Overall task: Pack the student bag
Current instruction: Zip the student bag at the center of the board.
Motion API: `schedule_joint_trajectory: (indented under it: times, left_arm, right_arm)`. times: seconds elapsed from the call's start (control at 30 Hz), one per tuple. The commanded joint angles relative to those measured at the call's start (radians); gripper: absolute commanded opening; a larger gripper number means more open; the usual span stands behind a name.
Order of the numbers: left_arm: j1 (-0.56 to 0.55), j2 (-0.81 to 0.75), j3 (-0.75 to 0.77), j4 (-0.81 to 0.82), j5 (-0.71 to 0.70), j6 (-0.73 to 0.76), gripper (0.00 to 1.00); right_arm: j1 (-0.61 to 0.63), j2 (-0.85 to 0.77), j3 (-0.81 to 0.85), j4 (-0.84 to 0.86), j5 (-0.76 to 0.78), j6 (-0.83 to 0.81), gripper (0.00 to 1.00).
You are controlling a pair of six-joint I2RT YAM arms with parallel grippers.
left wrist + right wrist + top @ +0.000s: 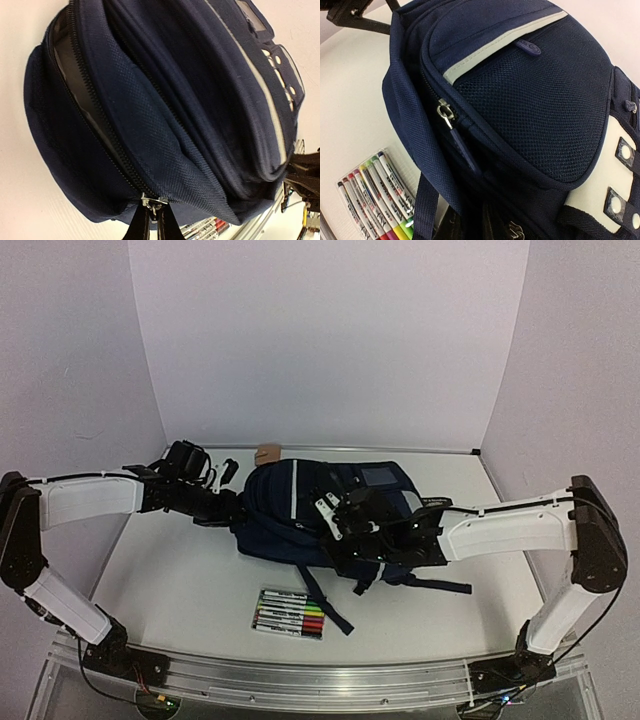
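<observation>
The student bag (300, 515) lies mid-table towards the far edge, its main zip part open. The left gripper (150, 216) is closed, apparently on the zipper pull (150, 202); whether the right gripper (342, 520), at the bag's front, is open or closed cannot be told. Risk: without a firm right-side hold, pulling would drag the bag instead of opening it, possibly into the marker pack (290, 613).
</observation>
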Motion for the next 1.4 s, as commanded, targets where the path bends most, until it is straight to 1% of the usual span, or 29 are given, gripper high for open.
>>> schedule_joint_trajectory:
  times: [0.0, 0.2, 0.37, 0.43, 0.53, 0.77, 0.87, 1.0, 1.07, 1.17, 1.2, 1.3, 1.33, 1.37]
  left_arm:
    - [-0.025, 0.002, 0.023, 0.027, 0.113, 0.06, 0.0]
    - [-0.071, -0.029, 0.017, 0.02, 0.11, 0.039, 0.0]
    - [-0.114, -0.051, 0.025, 0.026, 0.09, 0.008, 0.0]
    - [-0.124, -0.061, 0.024, 0.032, 0.087, 0.0, 0.0]
    - [-0.125, -0.082, 0.009, 0.037, 0.063, -0.007, 0.0]
    - [-0.125, -0.121, -0.02, 0.05, 0.032, -0.023, 0.0]
    - [-0.125, -0.118, -0.019, 0.051, 0.024, -0.021, 0.0]
    - [-0.125, -0.12, -0.026, 0.063, 0.031, -0.024, 0.0]
    - [-0.125, -0.127, -0.03, 0.065, 0.029, -0.025, 0.0]
    - [-0.125, -0.137, -0.039, 0.062, 0.017, -0.026, 0.0]
    - [-0.125, -0.14, -0.041, 0.061, 0.012, -0.025, 0.0]
    - [-0.125, -0.152, -0.046, 0.056, -0.012, -0.024, 0.0]
    - [-0.125, -0.154, -0.047, 0.053, -0.031, -0.024, 0.0]
    - [-0.125, -0.154, -0.046, 0.047, -0.056, -0.024, 0.0]
  right_arm:
    - [0.027, -0.049, 0.099, 0.006, 0.017, 0.021, 0.31]
    - [0.083, -0.002, 0.215, -0.025, 0.032, -0.02, 0.62]
    - [0.094, 0.073, 0.294, -0.021, 0.016, -0.049, 0.82]
    - [0.099, 0.102, 0.318, -0.015, 0.006, -0.061, 0.88]
    - [0.109, 0.149, 0.354, -0.008, -0.015, -0.093, 0.92]
    - [0.12, 0.234, 0.4, -0.004, 0.0, -0.129, 0.93]
    - [0.133, 0.277, 0.415, -0.008, 0.051, -0.138, 0.91]
    - [0.141, 0.32, 0.439, -0.007, 0.18, -0.136, 0.89]
    - [0.143, 0.338, 0.451, -0.007, 0.258, -0.141, 0.86]
    - [0.145, 0.366, 0.469, -0.007, 0.36, -0.155, 0.67]
    - [0.146, 0.37, 0.47, -0.007, 0.38, -0.16, 0.58]
    - [0.147, 0.373, 0.468, -0.006, 0.399, -0.168, 0.18]
    - [0.148, 0.371, 0.465, -0.006, 0.396, -0.172, 0.07]
    - [0.151, 0.367, 0.46, -0.006, 0.39, -0.176, 0.0]
